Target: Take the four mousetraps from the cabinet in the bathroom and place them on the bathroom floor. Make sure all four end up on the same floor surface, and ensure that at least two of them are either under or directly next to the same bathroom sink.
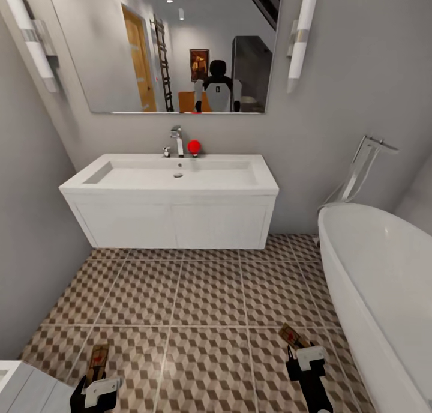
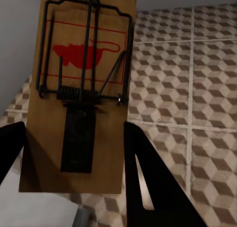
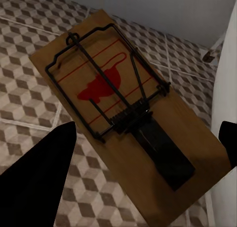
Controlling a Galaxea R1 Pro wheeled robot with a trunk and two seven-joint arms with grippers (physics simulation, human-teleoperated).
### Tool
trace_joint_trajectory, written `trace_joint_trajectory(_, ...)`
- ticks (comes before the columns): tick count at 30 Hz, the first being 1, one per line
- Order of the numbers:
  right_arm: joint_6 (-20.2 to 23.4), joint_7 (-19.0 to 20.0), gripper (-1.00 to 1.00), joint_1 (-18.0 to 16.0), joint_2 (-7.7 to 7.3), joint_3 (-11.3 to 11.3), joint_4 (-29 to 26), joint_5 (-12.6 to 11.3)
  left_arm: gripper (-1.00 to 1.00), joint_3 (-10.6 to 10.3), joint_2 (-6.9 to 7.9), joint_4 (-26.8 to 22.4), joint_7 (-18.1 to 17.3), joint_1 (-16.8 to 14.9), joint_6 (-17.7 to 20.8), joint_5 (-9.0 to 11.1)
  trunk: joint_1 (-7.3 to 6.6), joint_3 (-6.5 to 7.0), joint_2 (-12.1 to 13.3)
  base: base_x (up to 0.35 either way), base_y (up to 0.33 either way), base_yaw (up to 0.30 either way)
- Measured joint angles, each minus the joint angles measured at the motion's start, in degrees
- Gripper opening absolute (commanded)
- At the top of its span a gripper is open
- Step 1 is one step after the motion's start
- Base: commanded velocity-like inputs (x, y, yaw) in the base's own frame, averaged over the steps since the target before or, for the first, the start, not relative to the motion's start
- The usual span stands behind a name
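Observation:
Each gripper holds one tan mousetrap above the cube-patterned bathroom floor (image 1: pixel 204 293). My left gripper (image 1: pixel 96 382) is shut on a mousetrap (image 1: pixel 98 360) at the lower left. In the left wrist view that mousetrap (image 2: pixel 81 88) lies flat between the black fingers (image 2: pixel 148 182), wire and red mouse print facing up. My right gripper (image 1: pixel 305 360) is shut on another mousetrap (image 1: pixel 293 337) at the lower right, near the tub; in the right wrist view this mousetrap (image 3: pixel 123 113) sits between the fingers (image 3: pixel 39 182). The white bathroom sink (image 1: pixel 171 188) hangs on the wall ahead. The cabinet is under the sink.
A white bathtub (image 1: pixel 384 269) runs along the right side, close to my right arm. A white unit's corner (image 1: pixel 24 389) pokes in at the lower left. A grey wall (image 1: pixel 30 233) closes the left. A chrome tap (image 1: pixel 177 140) and a red ball (image 1: pixel 194 146) stand on the sink.

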Motion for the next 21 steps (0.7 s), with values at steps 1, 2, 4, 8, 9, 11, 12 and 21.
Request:
trace_joint_trajectory(1,0.00,0.00,-1.00,0.00,0.00,0.00,0.00,0.00,-1.00,0.00,0.01,0.01,0.00,0.00,0.00,0.01,0.01,0.00,0.00,0.061,0.010,0.000)
trace_joint_trajectory(2,0.00,0.00,-1.00,0.00,0.00,0.00,0.00,0.00,-1.00,-0.01,0.01,0.01,0.00,0.01,0.00,0.00,0.01,0.00,0.00,0.039,0.006,0.000)
trace_joint_trajectory(4,0.00,0.00,-1.00,0.00,0.00,0.00,0.01,0.00,-1.00,-0.02,-0.01,0.03,0.00,0.00,0.00,0.01,0.01,0.00,0.00,0.020,0.003,0.000)
trace_joint_trajectory(8,0.00,0.00,-1.00,0.00,0.00,0.00,0.01,0.00,-1.00,0.01,0.00,0.03,0.00,-0.01,0.00,0.00,0.02,0.00,0.00,0.004,0.001,0.000)
trace_joint_trajectory(9,0.00,0.00,-1.00,0.00,0.00,0.00,0.01,0.00,-1.00,0.00,-0.01,0.03,0.00,-0.01,0.00,-0.02,0.02,0.00,0.00,0.001,0.000,0.000)
trace_joint_trajectory(11,0.00,0.00,-1.00,0.00,0.00,0.00,0.01,0.00,-1.00,0.00,-0.02,0.01,0.00,-0.01,0.00,-0.01,0.02,0.00,0.00,0.024,-0.003,0.000)
trace_joint_trajectory(12,0.00,0.00,-1.00,0.00,0.00,0.00,0.01,0.00,-1.00,0.00,-0.02,-0.01,0.00,-0.01,0.00,0.00,0.01,0.00,0.00,0.090,-0.038,0.000)
trace_joint_trajectory(21,-0.01,0.00,-1.00,0.00,0.00,0.00,0.01,0.00,-1.00,-0.01,-0.02,-0.01,0.00,-0.01,0.01,-0.02,-0.01,0.00,0.00,0.210,-0.075,0.000)
